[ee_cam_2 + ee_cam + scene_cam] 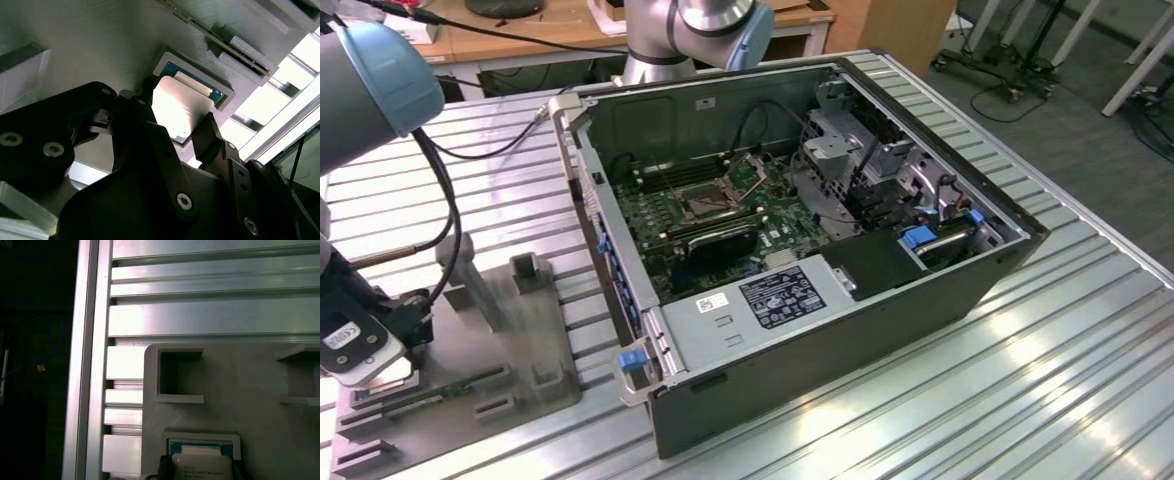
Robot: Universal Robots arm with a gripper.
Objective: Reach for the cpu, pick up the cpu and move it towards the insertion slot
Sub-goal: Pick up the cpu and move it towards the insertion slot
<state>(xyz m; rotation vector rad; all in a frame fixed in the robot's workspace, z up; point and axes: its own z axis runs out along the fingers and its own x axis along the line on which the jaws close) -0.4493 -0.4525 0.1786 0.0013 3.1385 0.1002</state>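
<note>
The cpu, a small square chip with a pale metal top, lies in a recess of the grey plastic tray. My gripper is down over it, one black finger against one edge and the other against the opposite edge. In the first wrist view the cpu shows between the gripper fingertips. In the exterior view the gripper is low over the tray at the left and hides part of the chip. The insertion slot, a dark socket in a metal frame, lies inside the open case.
The open computer case lies on the slatted aluminium table, to the exterior view's right of the tray. A green memory stick lies in the tray near the gripper. Raised tray blocks stand on the tray.
</note>
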